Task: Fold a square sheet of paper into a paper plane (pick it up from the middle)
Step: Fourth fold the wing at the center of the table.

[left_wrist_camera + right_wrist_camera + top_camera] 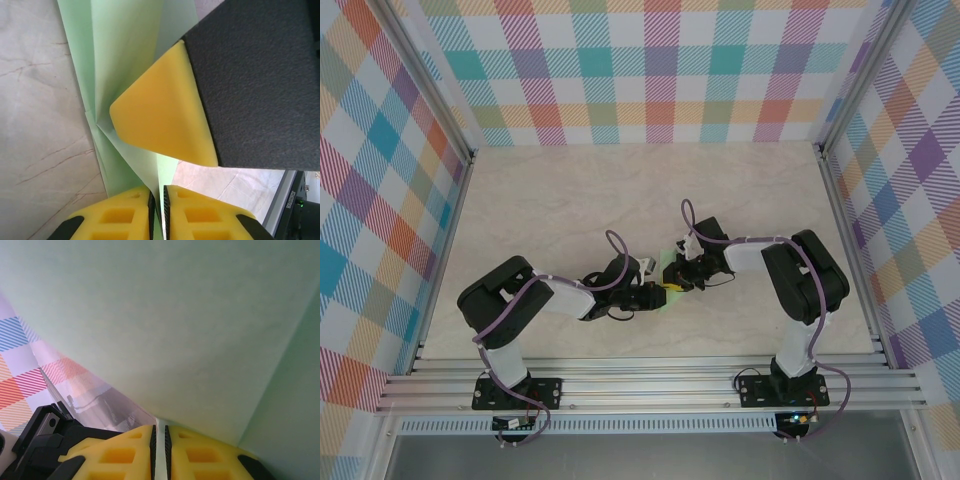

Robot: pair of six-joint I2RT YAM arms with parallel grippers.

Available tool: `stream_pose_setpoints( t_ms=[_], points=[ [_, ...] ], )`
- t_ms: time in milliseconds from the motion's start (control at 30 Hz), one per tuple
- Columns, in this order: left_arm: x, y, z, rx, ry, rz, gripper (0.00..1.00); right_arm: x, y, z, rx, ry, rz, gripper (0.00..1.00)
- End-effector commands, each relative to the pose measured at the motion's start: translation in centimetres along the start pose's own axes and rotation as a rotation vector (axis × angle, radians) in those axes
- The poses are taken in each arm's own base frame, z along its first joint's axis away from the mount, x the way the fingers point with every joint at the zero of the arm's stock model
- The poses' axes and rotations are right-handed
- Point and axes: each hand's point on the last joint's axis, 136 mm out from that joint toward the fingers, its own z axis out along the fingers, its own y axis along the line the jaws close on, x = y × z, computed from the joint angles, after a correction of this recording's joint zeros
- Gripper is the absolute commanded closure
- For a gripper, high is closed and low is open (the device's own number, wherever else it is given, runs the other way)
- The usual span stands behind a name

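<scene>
Creasing stage, by my reading: the mint-green sheet of paper point(125, 50) carries long folds and hangs between the two arms, over the near middle of the bench point(570, 200). Left end effector point(157, 212) part open around its edge; right end effector point(159, 447) pinched on it (paper a thin line in the grip). Next move needs the left to close on the paper. Bench pale, marble-look; pastel checked walls point(660, 70), aluminium frame point(650, 372)

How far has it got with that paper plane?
Partway, it seems. Done: the green paper already shows creases and overlapping layers. In hand: the right claw is shut on it, the left claw still part open around it. Left: no finished pointed plane is visible yet, so more folding likely remains.
</scene>
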Motion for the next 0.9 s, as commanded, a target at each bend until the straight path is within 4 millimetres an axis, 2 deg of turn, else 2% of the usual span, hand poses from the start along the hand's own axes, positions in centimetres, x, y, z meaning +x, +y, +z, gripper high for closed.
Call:
stream_pose_setpoints(
  t_ms=[0, 233, 333, 633, 867],
  points=[
    [1.7, 3.2, -0.5, -0.139, 0.04, -0.02, 0.81, -0.7, -0.5, 0.4, 0.035, -0.019, 0.004, 0.84],
    [1.8, 2.5, -0.6, -0.168, 0.069, 0.018, 0.79, -0.7, -0.6, 0.4, 0.036, -0.019, 0.006, 0.84],
    [2.3, 2.8, -0.4, -0.196, 0.088, 0.023, 0.79, -0.7, -0.6, 0.4, 0.035, -0.02, 0.006, 0.84],
    [2.7, 2.5, -0.1, -0.156, 0.078, -0.003, 0.98, -0.6, -0.7, 0.4, 0.04, -0.017, 0.01, 0.84],
    [2.0, 2.0, -0.4, -0.087, 0.05, -0.052, 1.0, -0.5, -1.0, 0.5, 0.046, -0.016, 0.011, 0.84]
  ],
)
